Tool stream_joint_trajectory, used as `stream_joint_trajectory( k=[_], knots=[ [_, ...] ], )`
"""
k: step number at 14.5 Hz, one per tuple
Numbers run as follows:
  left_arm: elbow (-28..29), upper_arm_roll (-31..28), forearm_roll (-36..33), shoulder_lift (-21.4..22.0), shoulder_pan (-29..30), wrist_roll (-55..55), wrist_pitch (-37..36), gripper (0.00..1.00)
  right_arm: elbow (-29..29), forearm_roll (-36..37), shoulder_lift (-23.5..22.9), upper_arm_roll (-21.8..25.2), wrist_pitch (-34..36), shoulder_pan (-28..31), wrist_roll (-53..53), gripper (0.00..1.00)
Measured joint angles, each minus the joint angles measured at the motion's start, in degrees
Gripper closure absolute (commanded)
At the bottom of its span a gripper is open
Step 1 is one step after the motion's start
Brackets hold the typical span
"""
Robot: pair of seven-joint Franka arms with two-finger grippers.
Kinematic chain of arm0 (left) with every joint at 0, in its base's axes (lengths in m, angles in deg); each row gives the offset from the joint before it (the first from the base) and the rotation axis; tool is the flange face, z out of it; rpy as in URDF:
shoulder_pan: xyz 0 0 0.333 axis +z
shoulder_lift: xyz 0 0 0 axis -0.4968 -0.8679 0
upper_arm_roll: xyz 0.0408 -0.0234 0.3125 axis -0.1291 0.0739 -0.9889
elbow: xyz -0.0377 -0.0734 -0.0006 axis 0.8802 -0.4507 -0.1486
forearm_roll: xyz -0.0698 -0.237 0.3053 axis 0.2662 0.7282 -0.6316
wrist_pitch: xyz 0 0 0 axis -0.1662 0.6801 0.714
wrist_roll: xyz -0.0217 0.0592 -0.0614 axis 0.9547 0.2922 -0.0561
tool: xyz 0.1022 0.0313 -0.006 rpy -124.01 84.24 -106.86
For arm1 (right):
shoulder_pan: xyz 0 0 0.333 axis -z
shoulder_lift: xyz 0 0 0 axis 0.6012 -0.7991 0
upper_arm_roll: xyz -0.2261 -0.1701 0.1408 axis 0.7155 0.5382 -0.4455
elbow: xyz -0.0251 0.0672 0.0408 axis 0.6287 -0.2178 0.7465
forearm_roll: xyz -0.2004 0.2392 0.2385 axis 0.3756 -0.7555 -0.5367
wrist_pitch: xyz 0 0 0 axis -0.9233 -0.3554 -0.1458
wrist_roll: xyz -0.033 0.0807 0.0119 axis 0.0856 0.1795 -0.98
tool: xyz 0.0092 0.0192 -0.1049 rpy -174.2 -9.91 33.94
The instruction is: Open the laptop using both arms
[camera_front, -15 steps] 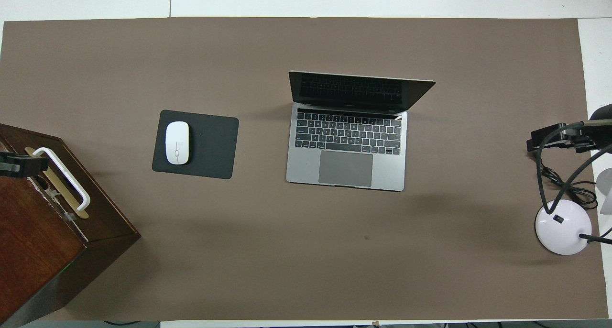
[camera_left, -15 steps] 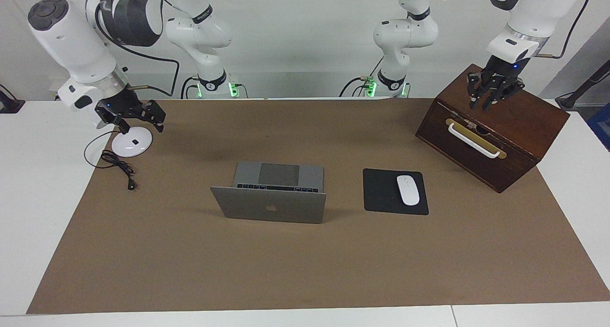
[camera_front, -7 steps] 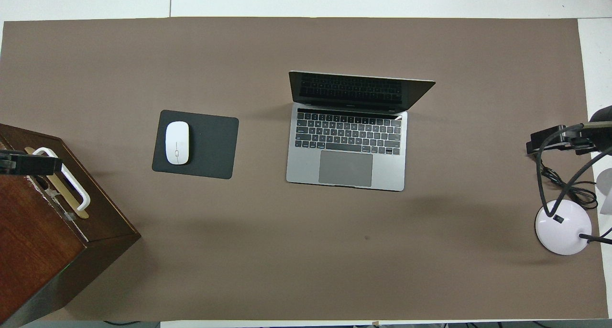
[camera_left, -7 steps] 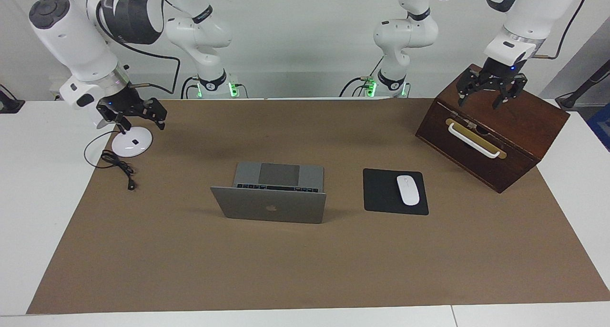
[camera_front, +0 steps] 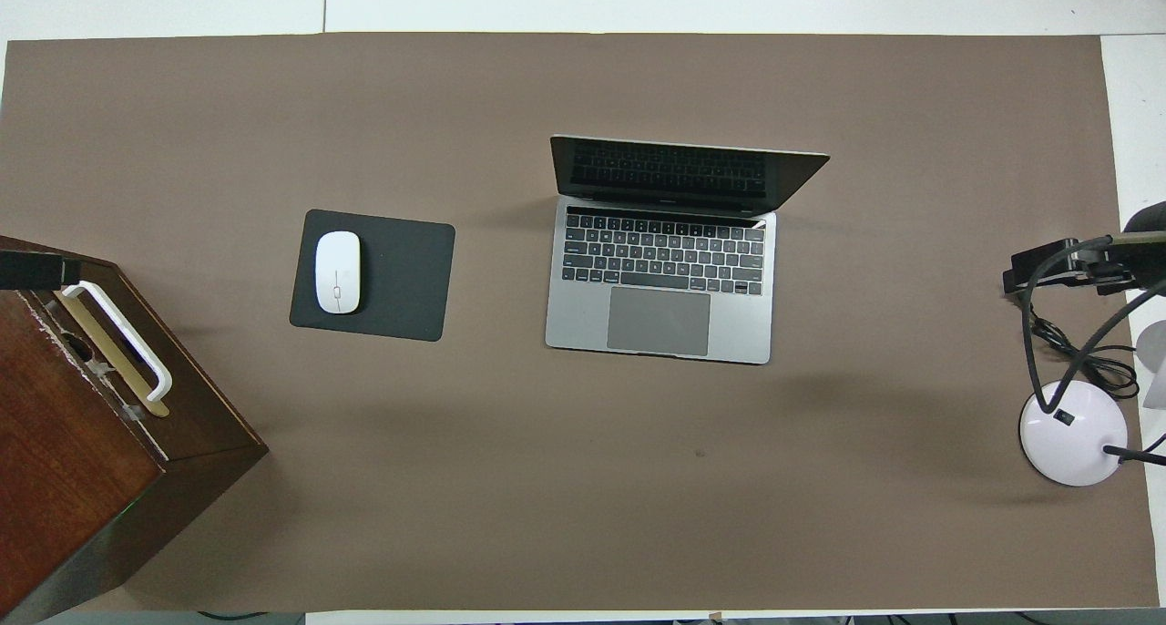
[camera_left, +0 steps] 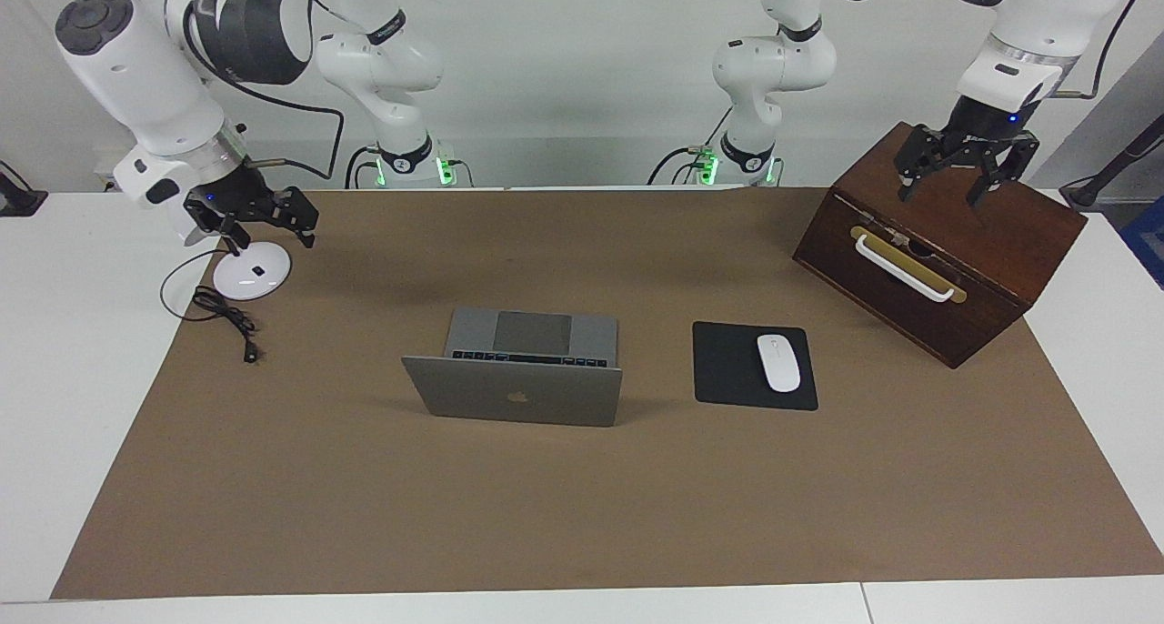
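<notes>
The silver-grey laptop (camera_left: 518,392) stands open in the middle of the brown mat, its lid raised with the apple logo showing; the overhead view shows its keyboard deck and trackpad (camera_front: 660,320). My left gripper (camera_left: 950,183) is open and empty, up in the air over the wooden box, with only its tip showing in the overhead view (camera_front: 27,270). My right gripper (camera_left: 271,233) is open and empty, up in the air beside the white lamp base; it also shows in the overhead view (camera_front: 1066,265). Both grippers are well apart from the laptop.
A dark wooden box (camera_left: 991,233) with a white handle sits at the left arm's end. A black mouse pad (camera_left: 727,369) with a white mouse (camera_left: 778,362) lies beside the laptop. A white lamp base (camera_left: 250,276) and black cable (camera_left: 227,319) lie at the right arm's end.
My left gripper's fingers have spread open and it has risen and drifted toward the left arm's end over the box. The right gripper has barely moved. The laptop is unchanged.
</notes>
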Motion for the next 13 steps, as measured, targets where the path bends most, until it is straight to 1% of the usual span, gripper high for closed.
stream_joint_trajectory(
  k=[3, 5, 9, 13],
  knots=[
    [-4.15, 0.11, 0.02, -3.62, 0.0, -0.02, -2.02, 0.0, 0.01, 0.0, 0.0, 0.0, -0.02, 0.0, 0.0, 0.0],
    [-4.81, 0.26, 0.02, -4.95, -0.02, -0.02, -2.45, 0.0, 0.01, 0.0, 0.0, 0.0, -0.03, 0.0, 0.0, 0.0],
    [-4.31, 0.42, 0.02, -5.51, -0.09, -0.2, -2.76, 0.0, 0.02, 0.0, 0.0, 0.08, -0.29, 0.03, 0.0, 0.0],
    [-4.31, 0.62, 0.02, -5.51, -0.1, -4.6, -3.25, 0.0, 0.02, 0.0, 0.0, 0.09, -0.31, 0.03, 0.0, 0.0]
  ],
)
